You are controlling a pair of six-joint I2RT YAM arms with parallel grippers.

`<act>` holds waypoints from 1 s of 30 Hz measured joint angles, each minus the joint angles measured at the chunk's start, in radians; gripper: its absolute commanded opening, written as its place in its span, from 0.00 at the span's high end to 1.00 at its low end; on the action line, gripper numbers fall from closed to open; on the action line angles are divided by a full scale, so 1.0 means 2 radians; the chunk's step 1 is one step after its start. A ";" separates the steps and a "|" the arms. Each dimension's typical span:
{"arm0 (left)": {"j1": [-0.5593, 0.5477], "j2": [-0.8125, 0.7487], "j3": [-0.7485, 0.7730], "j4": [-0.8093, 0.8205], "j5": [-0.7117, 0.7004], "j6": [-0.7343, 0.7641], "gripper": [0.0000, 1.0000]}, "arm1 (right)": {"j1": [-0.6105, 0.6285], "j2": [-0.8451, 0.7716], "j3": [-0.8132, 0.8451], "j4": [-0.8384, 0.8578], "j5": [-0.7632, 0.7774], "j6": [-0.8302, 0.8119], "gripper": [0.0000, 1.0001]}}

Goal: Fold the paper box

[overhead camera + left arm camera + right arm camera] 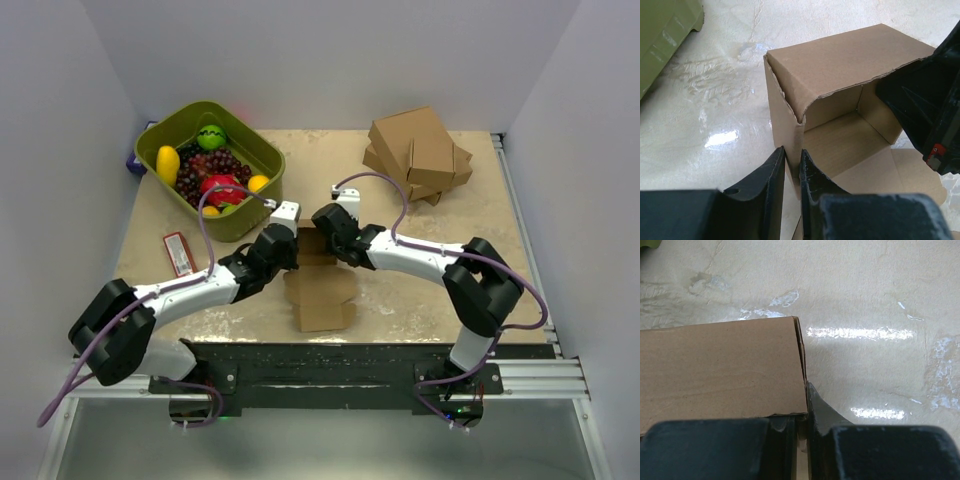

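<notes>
1. My two arms are reaching in from the near edge of the surface (880,290), elbows bent outward. Their claws are meeting over the middle of it.
2. My left claw (792,159) is pinching the paper box (840,65). Its two black fingers are standing almost together, one on each side of the box's left side wall, at the wall's near edge.
3. My right claw (801,415) is gripping the opposite, right-hand wall of the same box. Its fingers are nearly closed, with a thin strip of brown cardboard showing between them.
4. The paper box is sitting at the middle of the surface, directly between the two claws. It is standing partly folded: a top panel is spanning two upright side walls, and the open side is facing toward me.
5. Its unfolded flaps (322,300) are lying flat on the surface, on the near side of the upright part.
6. A small red packet (178,253) is lying to the left, well apart from the box.
7. Farther back on the left, a green bin (258,205) is holding toy fruit: dark grapes, a yellow piece, a red piece and a green ball.
8. At the far right, a cluster of larger brown cartons (418,150) is resting in a loose stack, well apart from the paper box.
</notes>
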State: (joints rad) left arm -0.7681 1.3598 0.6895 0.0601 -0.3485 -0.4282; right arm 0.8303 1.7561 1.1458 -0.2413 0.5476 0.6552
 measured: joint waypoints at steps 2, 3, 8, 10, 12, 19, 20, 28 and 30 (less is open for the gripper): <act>0.000 0.001 0.000 0.000 0.000 0.000 0.55 | 0.000 0.000 0.000 0.000 -0.001 -0.001 0.96; 0.000 0.001 0.000 0.000 0.000 0.000 0.45 | 0.000 0.000 0.000 0.001 -0.004 -0.002 0.95; -0.007 -0.009 0.002 0.001 0.027 -0.002 0.19 | -0.016 0.007 0.001 -0.017 -0.009 -0.028 0.96; -0.009 -0.024 0.002 -0.007 0.040 0.001 0.17 | -0.026 0.007 0.011 -0.034 -0.022 -0.044 0.96; -0.010 -0.046 0.004 -0.021 0.055 0.003 0.15 | -0.034 0.006 0.018 -0.053 -0.033 -0.060 0.96; -0.006 -0.106 0.052 -0.112 0.097 0.051 0.12 | -0.047 0.004 0.066 -0.145 -0.099 -0.138 0.97; -0.003 -0.110 0.064 -0.125 0.103 0.060 0.11 | -0.047 0.004 0.075 -0.159 -0.107 -0.149 0.97; 0.089 -0.146 0.098 -0.169 0.183 0.106 0.11 | -0.060 0.045 0.145 -0.237 -0.186 -0.214 0.94; 0.101 -0.145 0.098 -0.172 0.195 0.110 0.11 | -0.062 0.070 0.159 -0.254 -0.201 -0.228 0.92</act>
State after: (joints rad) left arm -0.5667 1.0698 0.8856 -0.2836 0.0410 -0.2073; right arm 0.7063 1.8957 1.4643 -0.7498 0.1463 0.2001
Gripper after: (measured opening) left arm 0.885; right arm 0.080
